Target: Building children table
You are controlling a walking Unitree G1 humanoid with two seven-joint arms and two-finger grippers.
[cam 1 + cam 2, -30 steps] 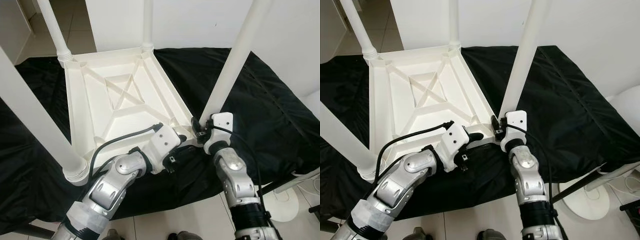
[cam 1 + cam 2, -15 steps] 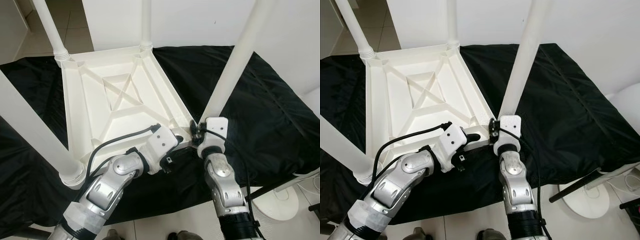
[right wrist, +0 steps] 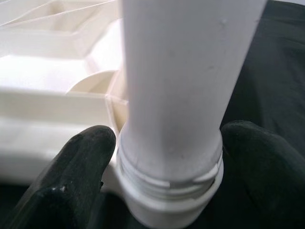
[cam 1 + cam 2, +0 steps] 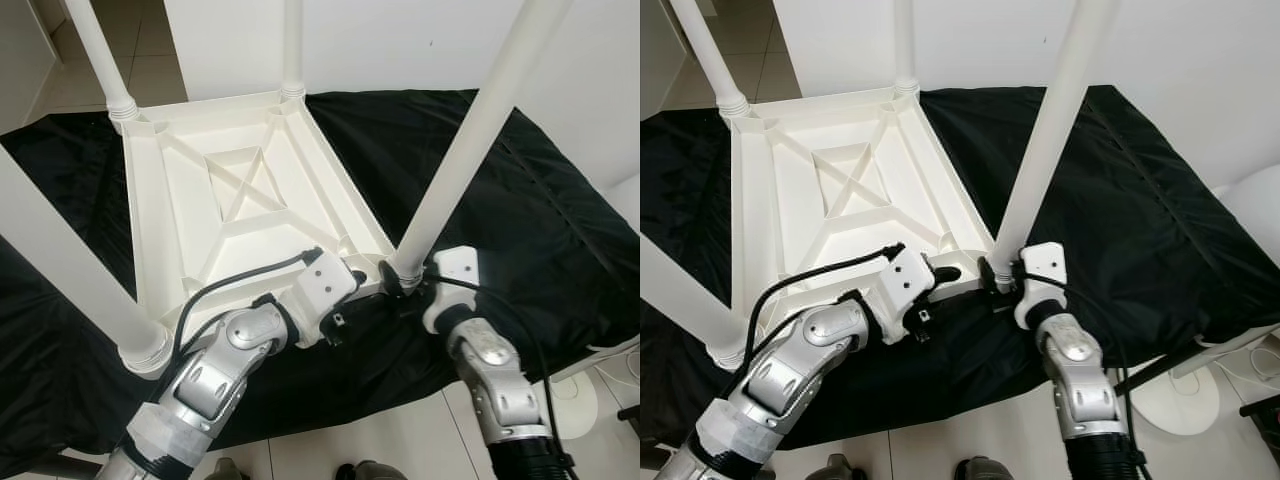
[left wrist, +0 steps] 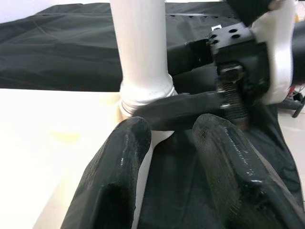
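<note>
In the left eye view, a white plastic children table (image 4: pixel 240 190) lies upside down on a black cloth (image 4: pixel 520 200), its ribbed underside with a cross pattern facing up. Four round white legs rise from its corners. The near right leg (image 4: pixel 470 140) stands tilted in its socket at the table's near right corner. The right gripper (image 4: pixel 400 283) is at the base of this leg, and the left gripper (image 4: pixel 352 285) rests at the table's near edge just beside it.

In the left wrist view, the left jaws are apart and hold nothing; the table's edge lies between them.

In the right wrist view, the right jaws sit on both sides of the leg's threaded collar (image 3: pixel 169 179), closed against it.
</note>
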